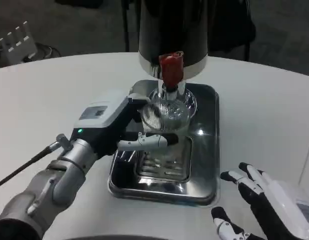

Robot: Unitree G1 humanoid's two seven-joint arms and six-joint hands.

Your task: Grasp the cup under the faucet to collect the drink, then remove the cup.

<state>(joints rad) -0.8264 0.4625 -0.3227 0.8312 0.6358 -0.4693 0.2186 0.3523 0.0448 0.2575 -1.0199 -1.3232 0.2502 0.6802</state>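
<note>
While my left hand (125,131) grips the clear cup (164,117) at frame centre, it sits under the red faucet (171,70) to catch the drink. Drip tray (207,150) below for spills. Right hand (264,202), lower right, waits spread, holding nothing.

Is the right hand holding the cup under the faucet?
No. The right hand hovers open above the table, away from the tray; the left hand grips the cup.

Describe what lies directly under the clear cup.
A slotted grate in the steel drip tray lies beneath the cup, which the left hand holds. The cup's base is hidden.
</note>
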